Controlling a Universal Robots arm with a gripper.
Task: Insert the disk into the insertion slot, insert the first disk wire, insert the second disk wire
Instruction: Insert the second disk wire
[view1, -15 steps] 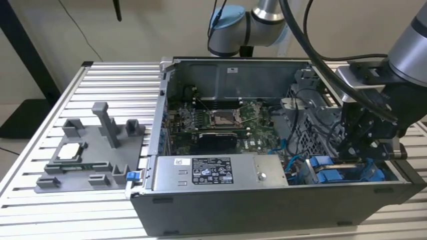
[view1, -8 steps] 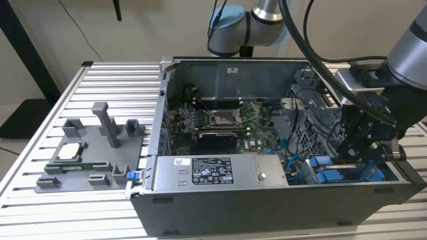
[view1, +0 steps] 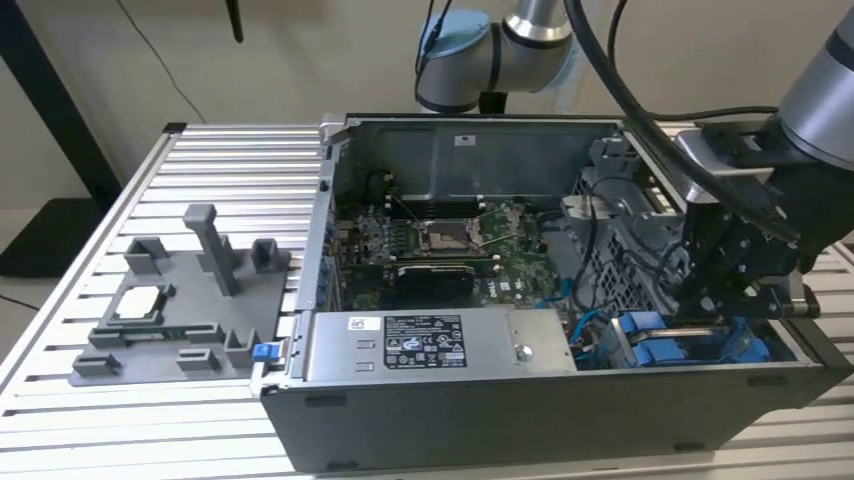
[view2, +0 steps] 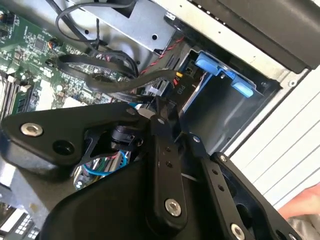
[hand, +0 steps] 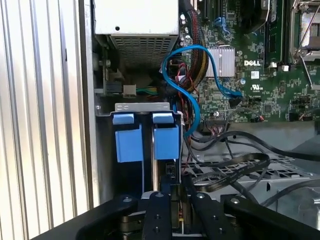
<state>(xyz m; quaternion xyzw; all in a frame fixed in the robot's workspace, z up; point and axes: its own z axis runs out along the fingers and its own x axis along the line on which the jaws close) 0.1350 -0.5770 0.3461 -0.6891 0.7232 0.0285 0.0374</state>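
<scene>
At the front corner of the open dark computer case (view1: 534, 420), on the exterior view's right, the black gripper (view1: 703, 322) reaches down among the blue plastic carrier fronts (view1: 654, 340) of the drive bay. In the first wrist view two blue-fronted carriers (hand: 145, 140) sit side by side in the grey metal insertion slot (hand: 142, 106), and the gripper (hand: 176, 200) is just beside the right-hand one; whether a labelled silver disk sits in either cannot be told. The fingers (view2: 165, 150) are open and hold nothing. A blue cable (hand: 190, 75) loops over the green motherboard (hand: 260, 75) nearby.
</scene>
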